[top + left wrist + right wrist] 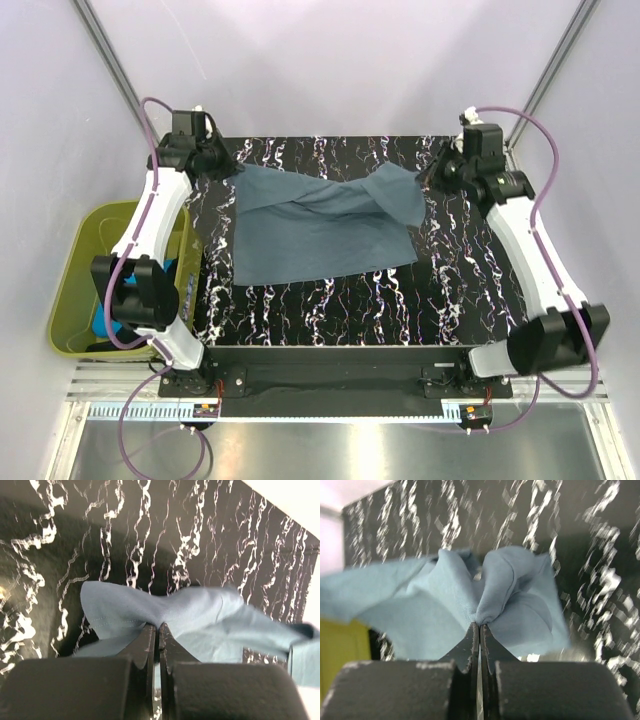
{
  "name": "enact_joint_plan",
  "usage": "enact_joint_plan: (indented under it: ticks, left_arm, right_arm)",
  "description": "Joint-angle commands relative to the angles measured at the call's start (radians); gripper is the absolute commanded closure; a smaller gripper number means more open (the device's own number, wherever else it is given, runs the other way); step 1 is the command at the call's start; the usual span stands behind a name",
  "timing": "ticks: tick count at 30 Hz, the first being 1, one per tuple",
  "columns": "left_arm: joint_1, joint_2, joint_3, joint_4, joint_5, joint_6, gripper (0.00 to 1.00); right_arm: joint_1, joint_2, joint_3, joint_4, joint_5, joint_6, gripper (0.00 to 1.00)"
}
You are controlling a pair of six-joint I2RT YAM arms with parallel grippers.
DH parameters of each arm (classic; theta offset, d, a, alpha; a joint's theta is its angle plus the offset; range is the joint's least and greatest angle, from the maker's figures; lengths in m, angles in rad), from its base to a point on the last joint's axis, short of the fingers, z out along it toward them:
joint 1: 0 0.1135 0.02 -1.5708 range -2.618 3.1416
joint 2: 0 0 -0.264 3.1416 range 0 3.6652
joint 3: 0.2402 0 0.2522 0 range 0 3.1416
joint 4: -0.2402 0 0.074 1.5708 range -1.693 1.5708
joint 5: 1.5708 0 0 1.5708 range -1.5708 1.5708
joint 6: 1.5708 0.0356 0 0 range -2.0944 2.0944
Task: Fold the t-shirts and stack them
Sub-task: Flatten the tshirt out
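The grey shirt [320, 235] is held up over the counter [350, 310]. The left hand [158, 627] is clamped on its far-left corner, the right hand [479, 626] on its far-right corner.

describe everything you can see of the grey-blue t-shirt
The slate grey-blue t-shirt is thin, soft, plain cloth with a stitched hem. It hangs rumpled over the black marbled table, its far edge twisted. The left gripper and right gripper each pinch a far corner, shut on bunched fabric.
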Motion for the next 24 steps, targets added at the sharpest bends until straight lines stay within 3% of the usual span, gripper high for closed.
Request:
enact_joint_plan:
  ticks: [1, 3, 6, 9, 13, 18, 21, 24]
  left_arm:
    - [0.011, 0.007, 0.096, 0.055, -0.062, 0.054, 1.0]
    - [0.013, 0.001, 0.119, 0.056, -0.094, 0.085, 1.0]
    - [0.017, -0.028, 0.165, 0.067, -0.166, 0.116, 1.0]
    - [0.033, -0.06, 0.205, 0.081, -0.235, 0.131, 1.0]
    - [0.043, -0.088, 0.266, 0.128, -0.294, 0.144, 1.0]
    - [0.042, -0.05, 0.302, 0.271, -0.197, 0.133, 1.0]
    - [0.021, 0.056, 0.338, 0.323, -0.059, 0.09, 1.0]
    - [-0.056, 0.197, 0.392, 0.262, 0.021, 0.119, 1.0]
  right_arm:
    - [-0.006, -0.154, -0.081, 0.003, -0.127, 0.049, 1.0]
    - [-0.004, -0.191, -0.135, 0.003, -0.208, 0.073, 1.0]
    - [0.042, -0.219, -0.173, 0.024, -0.453, 0.095, 1.0]
    - [0.19, -0.245, -0.173, 0.053, -0.7, 0.06, 1.0]
    - [0.307, -0.262, -0.138, 0.07, -0.868, 0.064, 1.0]
    - [0.312, -0.303, -0.135, 0.096, -0.914, 0.084, 1.0]
    - [0.312, -0.334, -0.195, 0.069, -0.771, 0.089, 1.0]
    - [0.31, -0.329, -0.27, 0.014, -0.686, 0.081, 1.0]
